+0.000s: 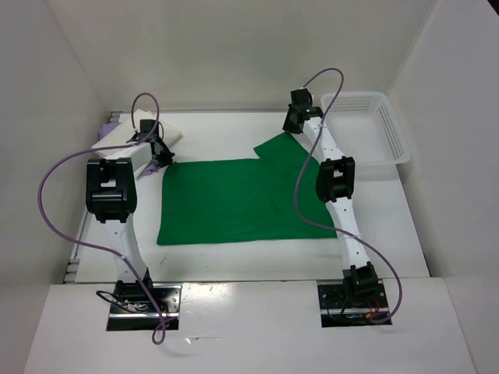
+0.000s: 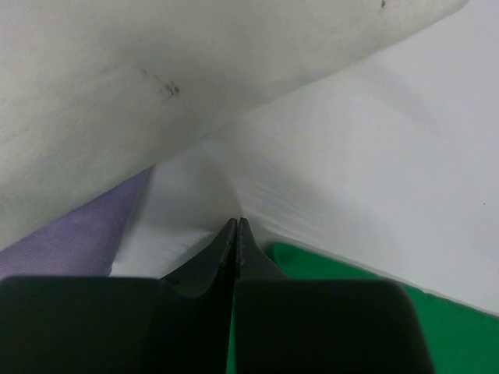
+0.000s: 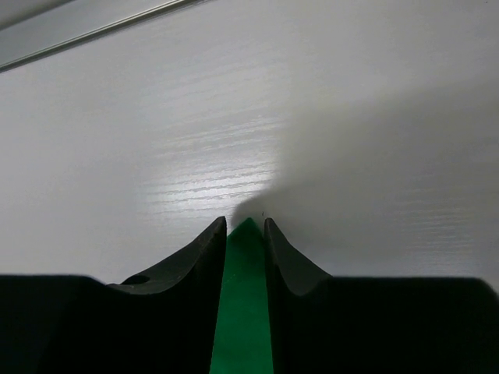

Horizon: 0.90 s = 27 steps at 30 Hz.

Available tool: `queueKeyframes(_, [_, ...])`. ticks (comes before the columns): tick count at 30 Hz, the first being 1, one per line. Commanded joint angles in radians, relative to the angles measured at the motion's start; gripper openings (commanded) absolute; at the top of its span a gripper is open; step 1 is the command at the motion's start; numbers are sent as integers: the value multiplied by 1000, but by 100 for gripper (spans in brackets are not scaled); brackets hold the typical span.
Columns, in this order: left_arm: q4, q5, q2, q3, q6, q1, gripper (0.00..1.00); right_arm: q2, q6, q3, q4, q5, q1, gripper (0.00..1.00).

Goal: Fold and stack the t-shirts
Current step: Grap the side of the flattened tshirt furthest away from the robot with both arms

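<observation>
A bright green t-shirt [image 1: 242,202] lies spread flat in the middle of the table. My left gripper [image 1: 162,156] sits low at its back left corner. In the left wrist view this gripper [image 2: 236,221] is shut, with a thin strip of the green cloth [image 2: 359,292] showing in the slit. My right gripper [image 1: 295,123] is at the tip of the right sleeve. Its jaws [image 3: 245,222] stand apart astride the green sleeve tip [image 3: 243,312]. A folded cream t-shirt [image 1: 168,128] rests on a lavender one [image 1: 114,121] at the back left.
A white mesh basket [image 1: 396,128] stands at the back right, close to my right arm. White walls close in the table on three sides. In the left wrist view the cream shirt [image 2: 156,78] looms close above the lavender cloth [image 2: 70,234].
</observation>
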Motion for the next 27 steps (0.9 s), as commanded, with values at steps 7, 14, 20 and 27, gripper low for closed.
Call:
queueKeyframes(7, [24, 9, -62, -7, -6, -3, 0, -37, -5, 26, -49, -13, 20, 0])
queueKeyframes(14, [24, 9, -102, -27, 3, -3, 0, -186, 4, -53, -59, -65, -7, 0])
queueKeyframes(20, [42, 18, -151, -55, 3, -3, 0, -407, -14, -302, -5, -88, -7, 0])
queueKeyframes(27, [62, 27, -246, -142, 3, -3, 0, -735, -14, -786, 95, -103, -16, 0])
